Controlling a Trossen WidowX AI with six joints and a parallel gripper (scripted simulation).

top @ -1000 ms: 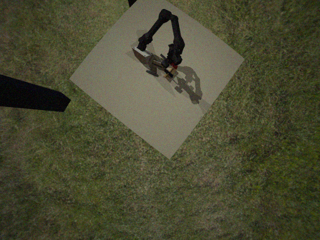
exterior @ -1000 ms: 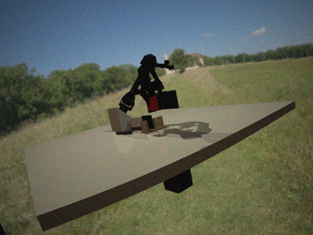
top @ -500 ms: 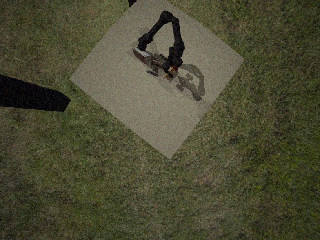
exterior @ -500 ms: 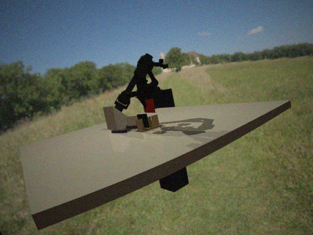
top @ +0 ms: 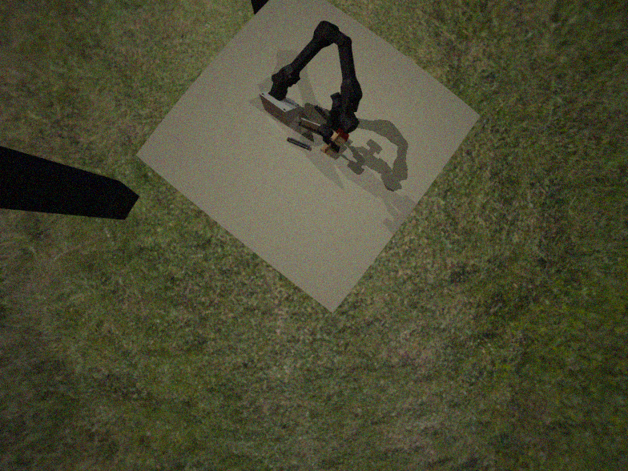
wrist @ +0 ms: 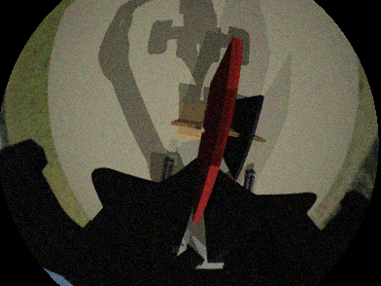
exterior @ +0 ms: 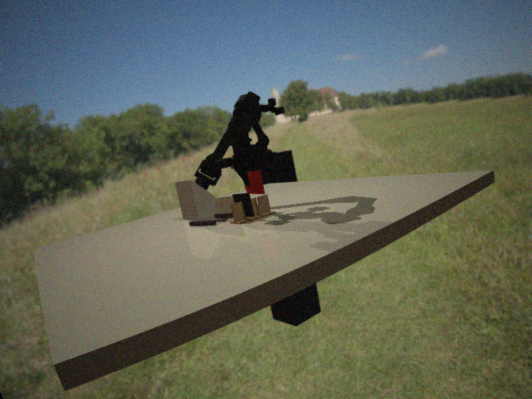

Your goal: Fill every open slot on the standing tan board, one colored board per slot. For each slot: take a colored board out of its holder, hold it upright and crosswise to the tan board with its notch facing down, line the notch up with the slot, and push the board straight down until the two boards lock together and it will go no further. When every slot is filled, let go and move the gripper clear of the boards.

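The standing tan board [exterior: 262, 205] [wrist: 190, 124] has a black board [exterior: 243, 205] [wrist: 247, 131] standing crosswise in it. An open slot [exterior: 256, 199] shows beside the black board in the exterior view. My gripper [wrist: 200, 162] is shut on a red board [top: 344, 135] [exterior: 255, 182] [wrist: 221, 112]. The red board is upright and roughly crosswise to the tan board. In the exterior view its bottom edge appears just above the tan board's top, close over the open slot. Its notch is hidden, and I cannot tell whether the boards touch.
Two dark, low holders [exterior: 202, 223] [exterior: 222, 216] [wrist: 167, 167] [wrist: 249, 179] lie on the arm-base side of the tan board, with no colored board in them. A grey-brown block with a sloped side [top: 279, 106] [exterior: 193, 199] stands beside the arm's base.
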